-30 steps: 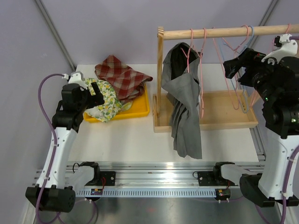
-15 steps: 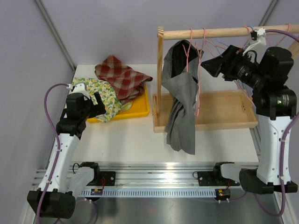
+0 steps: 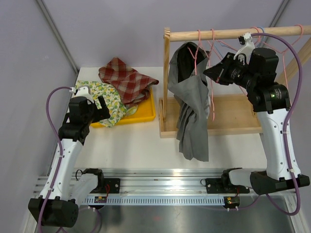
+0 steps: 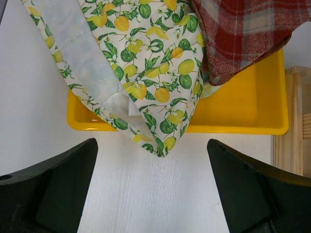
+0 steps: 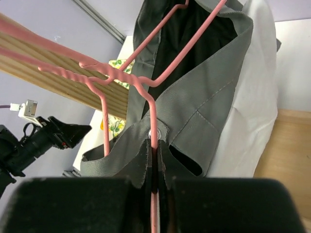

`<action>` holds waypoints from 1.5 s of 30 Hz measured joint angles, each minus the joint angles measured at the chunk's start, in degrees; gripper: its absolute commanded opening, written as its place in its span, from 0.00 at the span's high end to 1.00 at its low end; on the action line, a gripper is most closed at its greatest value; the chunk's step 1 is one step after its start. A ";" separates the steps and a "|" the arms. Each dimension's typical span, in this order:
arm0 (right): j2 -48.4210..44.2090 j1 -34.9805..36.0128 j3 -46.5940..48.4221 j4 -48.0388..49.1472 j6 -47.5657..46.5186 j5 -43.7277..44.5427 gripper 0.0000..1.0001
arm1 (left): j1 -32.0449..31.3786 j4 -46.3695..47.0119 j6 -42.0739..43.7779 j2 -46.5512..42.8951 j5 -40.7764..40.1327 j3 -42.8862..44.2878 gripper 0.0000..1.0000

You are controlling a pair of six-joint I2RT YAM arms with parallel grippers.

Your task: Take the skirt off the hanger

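A grey skirt hangs from a pink wire hanger on the wooden rod. My right gripper is just right of the skirt's top and is shut on the wire of the next hanger to the right. In the right wrist view that pink hanger runs down between the jaws of my right gripper. Grey skirt fabric lies on both sides of the wire there. My left gripper stands open near the yellow tray. In the left wrist view my left gripper has the lemon-print cloth's corner and bare table between its fingers.
A yellow tray holds a lemon-print cloth and a red plaid cloth. The rack's wooden base tray sits under the rod. More pink and blue hangers hang further right on the rod.
My right arm has swung left along the rod to the hanger next to the skirt's and its jaws have closed on the wire. The skirt swayed slightly. The left arm drew back a little, then stayed still.
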 measured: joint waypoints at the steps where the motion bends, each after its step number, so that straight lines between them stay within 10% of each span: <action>1: -0.09 0.00 -0.17 0.13 -0.13 0.57 1.00 | 0.00 0.00 0.00 0.00 0.00 0.00 0.01; 20: 0.94 0.26 19.69 -13.31 -8.68 22.88 1.00 | -5.11 -1.77 0.52 1.25 -0.92 10.23 0.01; 29: -6.51 0.26 15.52 -19.30 -7.28 19.10 1.00 | -32.26 -4.39 3.23 6.43 -4.42 34.53 0.01; 45: -19.47 0.26 19.34 -23.47 0.48 0.46 1.00 | -68.19 13.35 9.40 14.21 5.97 36.46 0.01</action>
